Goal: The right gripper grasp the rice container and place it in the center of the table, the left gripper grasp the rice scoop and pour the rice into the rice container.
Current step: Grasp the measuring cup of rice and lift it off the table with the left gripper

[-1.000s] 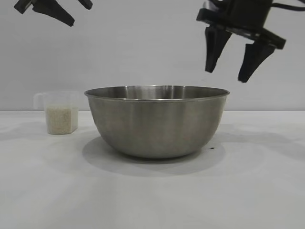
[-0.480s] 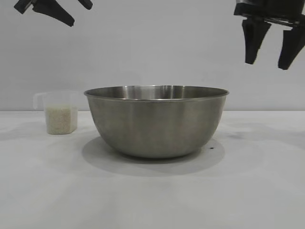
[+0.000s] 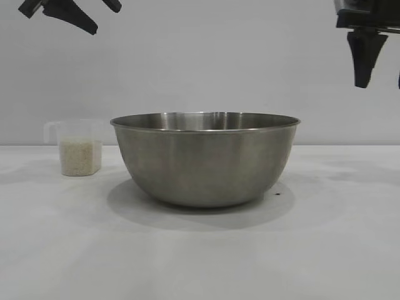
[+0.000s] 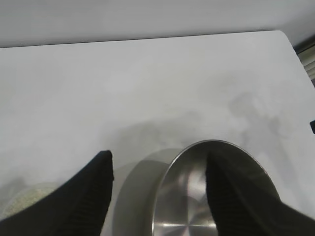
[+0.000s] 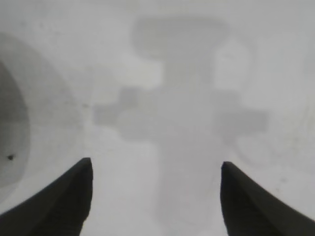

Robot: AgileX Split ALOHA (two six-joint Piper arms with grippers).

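So the steel bowl point(image 3: 205, 159) sits roughly mid-desk, upright and empty, nothing touching it. It's rigid, thin-walled, and those brushed sides look slick and curved, so I'd guess the thin rim is the only sane place for a pincer to bite. The next thing to handle is the little clear scoop point(image 3: 78, 147), standing upright toward the desk's left edge, just beside the bowl but apart from it. It looks light and stiff, probably easy to knock over. It's about two-thirds full of rice point(image 3: 80, 157), so it needs to stay level until it's over the bowl. Its side handle near the rim is my pick for the hold.

The left pincer point(image 3: 69, 10) hangs open and empty above the scoop. The right pincer point(image 3: 375, 59) is up by the right edge, open, holding nothing.

The desk point(image 3: 200, 256) is plain matte white and flat, with a blank pale wall behind and loads of free room.
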